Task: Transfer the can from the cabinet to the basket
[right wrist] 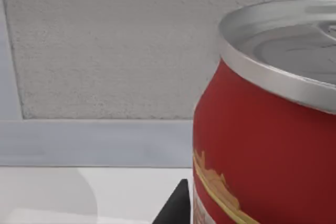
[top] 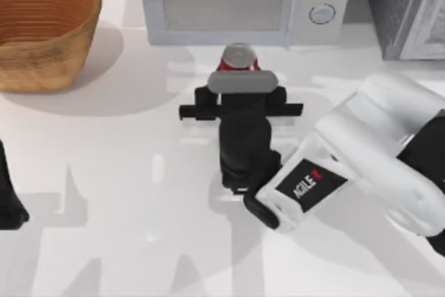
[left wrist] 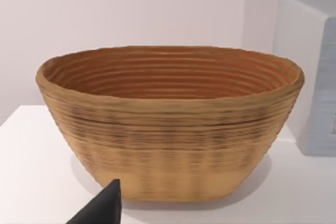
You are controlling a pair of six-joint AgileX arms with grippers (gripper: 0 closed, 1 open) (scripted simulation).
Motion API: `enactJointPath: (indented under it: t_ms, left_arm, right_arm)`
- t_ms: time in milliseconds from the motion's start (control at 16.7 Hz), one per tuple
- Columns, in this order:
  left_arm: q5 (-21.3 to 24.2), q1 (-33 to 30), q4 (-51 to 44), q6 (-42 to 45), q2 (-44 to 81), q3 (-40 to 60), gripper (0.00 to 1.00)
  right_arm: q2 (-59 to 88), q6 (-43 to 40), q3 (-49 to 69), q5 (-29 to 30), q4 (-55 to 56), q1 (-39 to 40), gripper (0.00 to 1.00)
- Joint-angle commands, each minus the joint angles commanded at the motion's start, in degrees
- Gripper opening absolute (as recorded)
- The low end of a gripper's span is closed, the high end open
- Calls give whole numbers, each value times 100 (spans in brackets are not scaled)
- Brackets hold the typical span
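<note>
Table (top: 104, 172): one, white and glossy, throwing back soft reflections of what stands on it.
Microwave (top: 236, 1): one white box at the back centre, speckled grey door panel, two round knobs at its right.
Cabinet (top: 407, 8): one, dark grey and speckled with a pale framed door, at the back right corner.
Basket (top: 42, 26): one oval woven wicker bowl, tan outside and ribbed orange-brown inside, at the back left; the left wrist view looks straight at its side (left wrist: 168, 129).
Arms: two. The right arm's white rounded shell reaches in from the right; the left arm sits parked at the table's left edge.
Right gripper (top: 240, 78): black body with a grey crossbar, right up against the can, just in front of the microwave; whether its jaws are closed on it I cannot tell.
Left gripper (left wrist: 102, 208): one black fingertip shows, pointing at the basket; jaw state I cannot tell.
Can (top: 239, 55): one small red cylinder, silver top, yellow-and-white label, upright (right wrist: 268, 145) between microwave door and right gripper, well apart from the basket.
</note>
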Motion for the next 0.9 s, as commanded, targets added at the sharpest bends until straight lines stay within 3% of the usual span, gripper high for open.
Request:
enactJointPath:
  t_ms: [360,900]
  left_arm:
    - [0,0,0,0,0,0,100]
    - [0,0,0,0,0,0,100]
  right_arm:
    - [0,0,0,0,0,0,98]
    - [0,0,0,0,0,0,100]
